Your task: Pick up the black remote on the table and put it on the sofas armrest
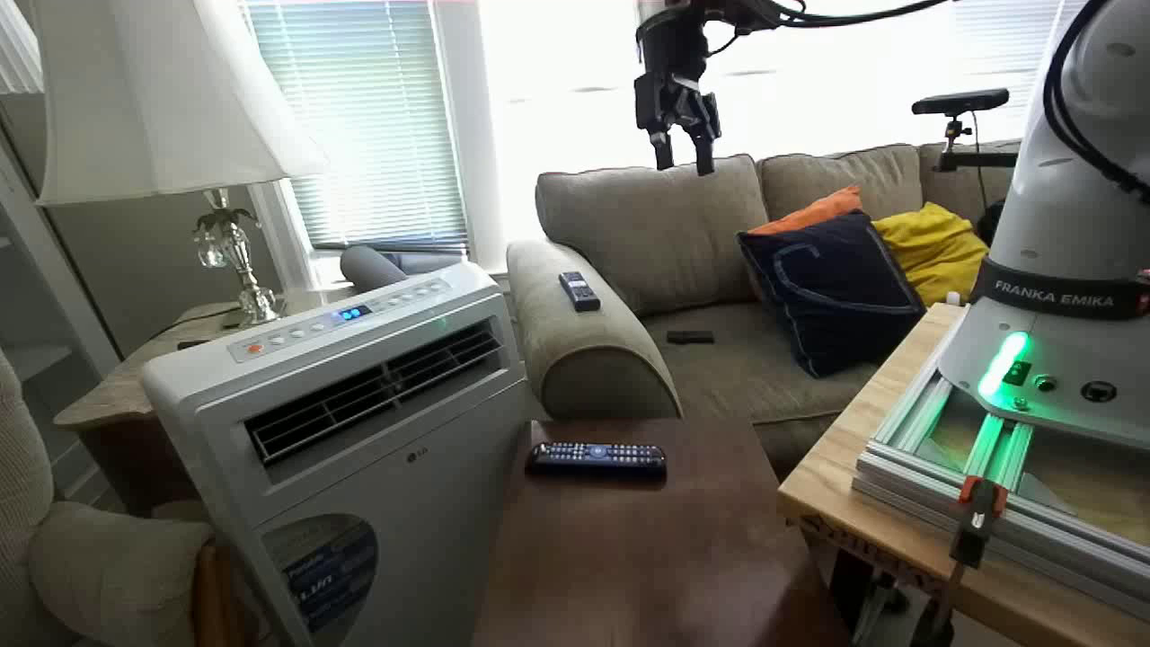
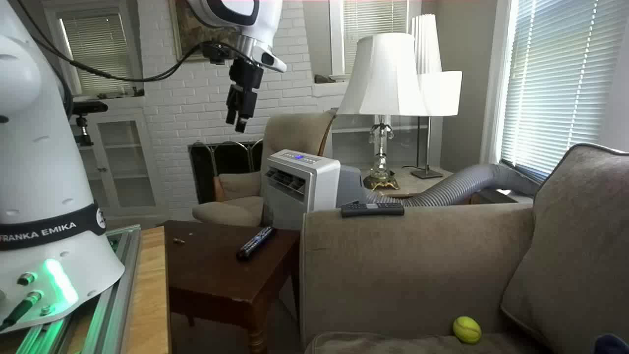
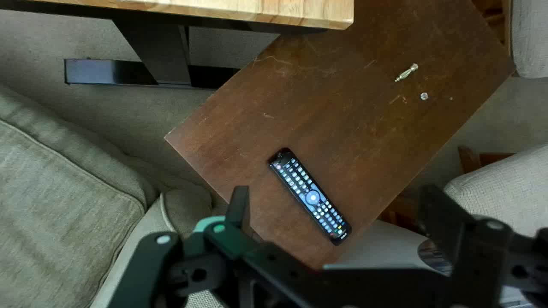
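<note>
The black remote (image 1: 597,460) with bluish-grey buttons lies flat on the dark brown table (image 1: 638,557), near the end by the sofa. It also shows on the table (image 2: 201,260) in an exterior view (image 2: 255,243) and in the wrist view (image 3: 310,196). The sofa's armrest (image 1: 588,350), grey-beige and rolled, stands just beyond that table end and also shows in an exterior view (image 2: 417,255). My gripper (image 1: 685,163) is open and empty, high in the air with fingers pointing down. In the wrist view its spread fingers (image 3: 336,194) frame the remote far below.
A shorter dark remote (image 1: 579,292) lies on the armrest. A small dark object (image 1: 690,337) lies on the sofa seat. A white air conditioner (image 1: 395,431) stands beside table and armrest. The pale-wood bench (image 1: 835,467) overhangs a table corner. Small metal bits (image 3: 406,72) lie on the table.
</note>
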